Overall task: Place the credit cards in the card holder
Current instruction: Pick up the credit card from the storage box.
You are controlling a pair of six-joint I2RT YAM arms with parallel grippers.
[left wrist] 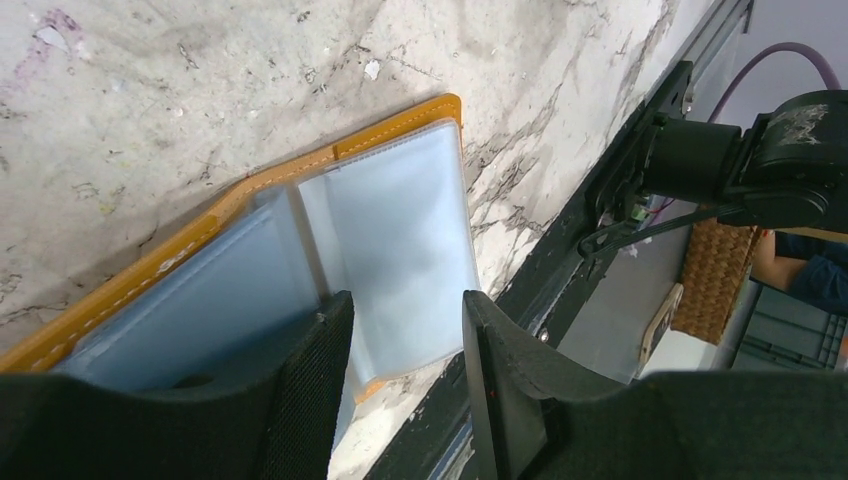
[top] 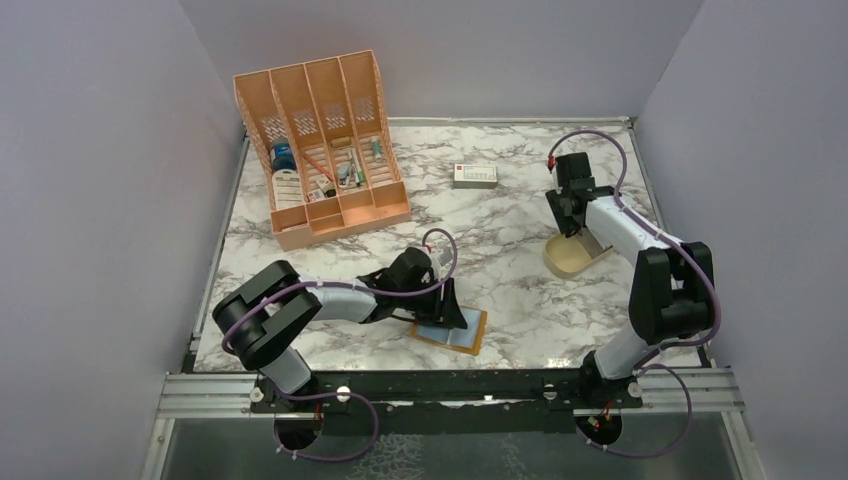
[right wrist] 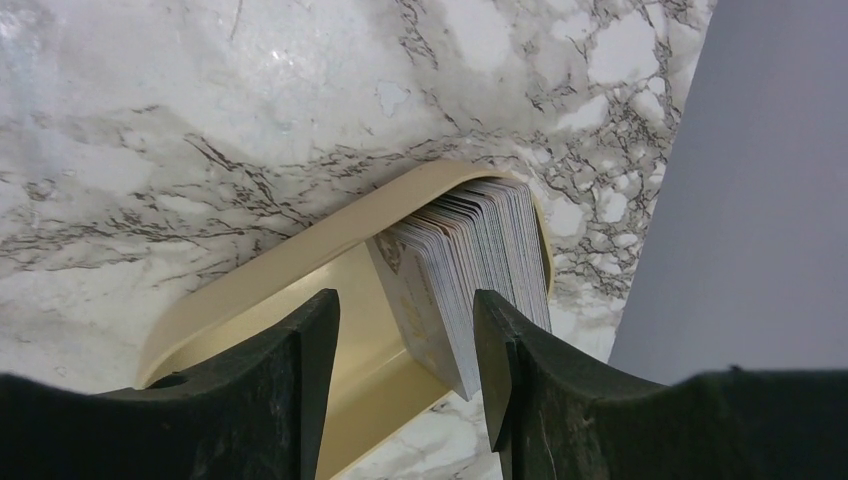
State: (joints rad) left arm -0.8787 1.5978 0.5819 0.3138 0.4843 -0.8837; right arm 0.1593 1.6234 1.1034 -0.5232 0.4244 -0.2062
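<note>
Marble-patterned table [top: 520, 260] between lilac-grey walls [top: 100, 200]. At far left, orange desk organiser [top: 322, 145] with small odds and ends in its slots. At far middle, white box [top: 475, 176] with a red mark.

At near middle, card holder [left wrist: 400, 220], close to the table's front edge. Lies open and flat, mustard border around grey-blue see-through pockets. Directly over it, left claw [left wrist: 405, 305], fingers apart, one pocket leaf showing in the gap. Cannot tell whether touching the leaf.

At right, tan oval dish [right wrist: 300, 250] with credit cards [right wrist: 470, 260] stacked on edge, packed at one end. Over the dish, right claw [right wrist: 405, 300], fingers apart and straddling the stack's end. One finger just beside the outermost card, the other well off it. No card in the holder yet.
</note>
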